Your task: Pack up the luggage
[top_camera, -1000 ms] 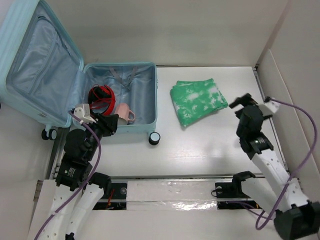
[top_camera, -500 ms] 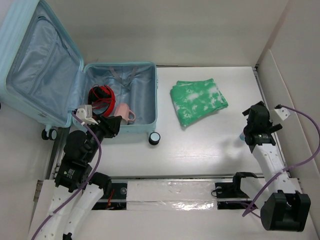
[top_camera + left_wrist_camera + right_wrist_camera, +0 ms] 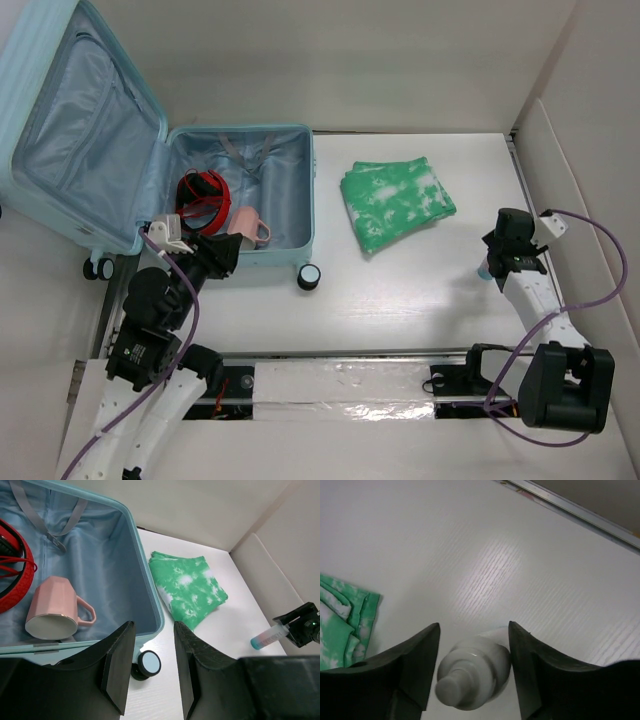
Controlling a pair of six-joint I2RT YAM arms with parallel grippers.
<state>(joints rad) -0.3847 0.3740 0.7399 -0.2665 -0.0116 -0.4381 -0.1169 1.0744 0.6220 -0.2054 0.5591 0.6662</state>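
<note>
White table point(image 3: 400, 290): left jaws apart beside luggage point(image 3: 309, 200) rim; right jaws seemingly clasp tube point(image 3: 472, 672).

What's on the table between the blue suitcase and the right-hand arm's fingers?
A folded green-and-white cloth lies on the table between the suitcase and the right fingers, which grip a small tube. The overhead view shows it.
</note>
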